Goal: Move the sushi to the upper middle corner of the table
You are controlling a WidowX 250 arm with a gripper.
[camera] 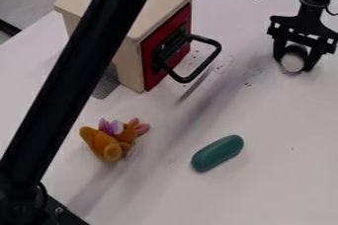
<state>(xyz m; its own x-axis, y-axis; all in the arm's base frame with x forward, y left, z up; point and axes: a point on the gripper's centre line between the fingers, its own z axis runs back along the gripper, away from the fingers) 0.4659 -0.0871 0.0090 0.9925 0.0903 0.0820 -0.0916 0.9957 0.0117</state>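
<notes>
The end effector (297, 64) is at the upper right of the bench (284, 179), clamped on the sushi (292, 62). The beige box (157, 9) has its red door (180, 20) closed; its contents are hidden. Outside it lie a plush toy (105, 143) and a green oblong object (218, 153).

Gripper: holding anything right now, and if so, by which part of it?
Yes, the sushi: the gripper has it by its dark sides, between the two fingers, pale end towards the camera.
</notes>
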